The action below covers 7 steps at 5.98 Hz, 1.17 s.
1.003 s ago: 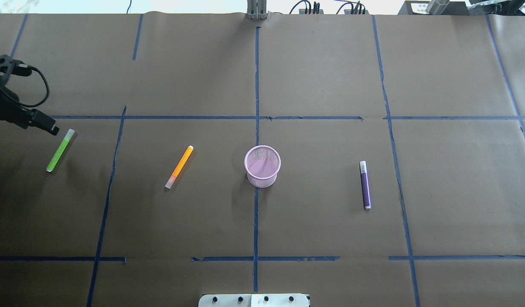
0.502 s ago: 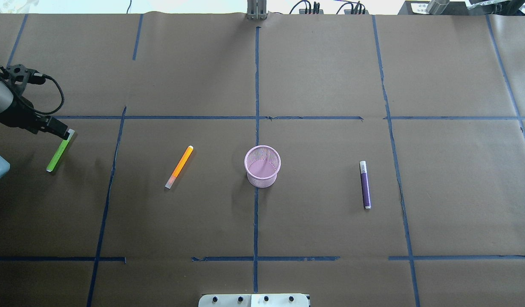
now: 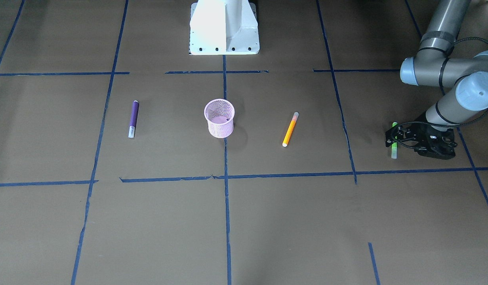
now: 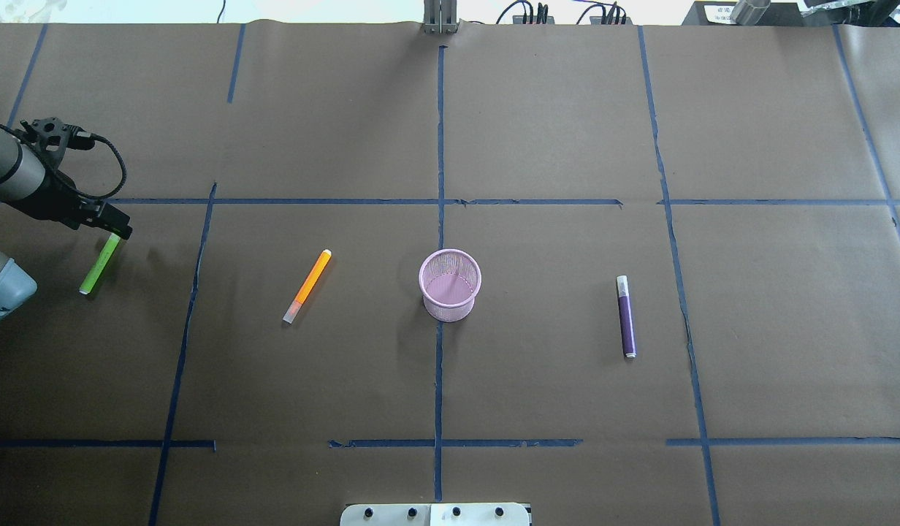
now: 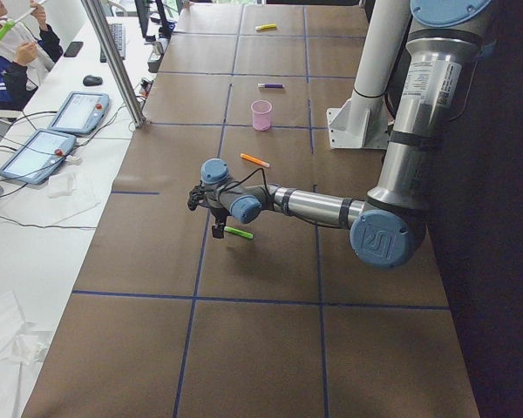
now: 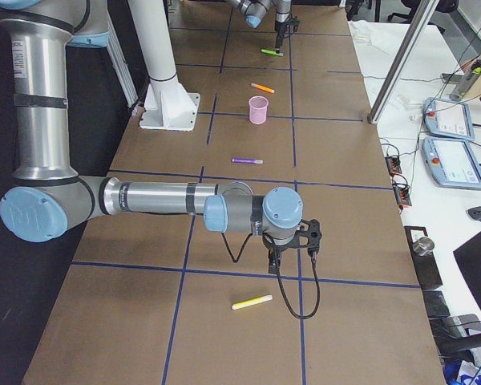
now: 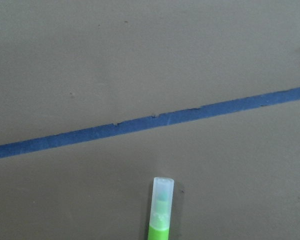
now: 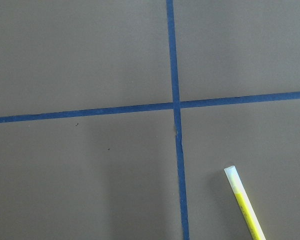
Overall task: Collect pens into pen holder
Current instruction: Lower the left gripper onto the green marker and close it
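The left tool [image 4: 118, 229] and right tool [image 6: 274, 265] each point down, the left held low, the right higher up.

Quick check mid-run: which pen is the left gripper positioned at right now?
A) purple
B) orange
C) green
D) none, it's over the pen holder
C: the left gripper is at the cap end of the green pen, while the orange pen and purple pen lie alone on either side of the pen holder.

Wide table [image 4: 552, 124] covered in brown paper, blue tape lines [image 4: 440, 146] marking a grid of rectangles, black cables [image 4: 527, 13] at its far edge, aluminium post [image 5: 113, 61], white side desk [image 5: 17, 261] with 2 touchscreen tablets [image 5: 37, 155], keyboard [image 5: 115, 39], mouse [image 5: 91, 80], even bright light
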Each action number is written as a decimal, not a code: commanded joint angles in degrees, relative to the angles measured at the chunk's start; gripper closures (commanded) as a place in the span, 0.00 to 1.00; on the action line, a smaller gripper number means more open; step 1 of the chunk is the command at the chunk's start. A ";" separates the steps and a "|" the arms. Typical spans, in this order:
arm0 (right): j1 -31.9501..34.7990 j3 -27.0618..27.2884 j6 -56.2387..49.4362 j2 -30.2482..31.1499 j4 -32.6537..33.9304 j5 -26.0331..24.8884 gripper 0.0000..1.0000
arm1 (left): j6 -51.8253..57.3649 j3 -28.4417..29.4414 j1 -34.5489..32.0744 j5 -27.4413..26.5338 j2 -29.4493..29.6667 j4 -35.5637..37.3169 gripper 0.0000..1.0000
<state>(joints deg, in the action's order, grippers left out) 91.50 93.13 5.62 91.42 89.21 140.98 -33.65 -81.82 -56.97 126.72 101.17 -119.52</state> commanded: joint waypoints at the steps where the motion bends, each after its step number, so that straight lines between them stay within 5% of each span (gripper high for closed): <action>1: 0.08 -0.06 0.00 -0.01 0.00 -0.01 0.00 | -0.01 0.44 0.19 -0.16 0.96 0.16 0.00; 4: 0.08 -0.23 0.00 -0.01 0.00 -0.01 0.00 | 0.25 0.70 1.60 -0.16 0.96 0.16 0.03; 7: 0.08 -0.23 0.09 -0.10 0.09 -0.01 0.00 | 0.25 0.70 1.60 -0.25 0.43 0.25 0.21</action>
<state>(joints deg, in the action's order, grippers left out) 91.54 92.90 5.71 91.37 89.29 140.98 -33.40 -81.12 -55.38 126.44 101.72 -119.29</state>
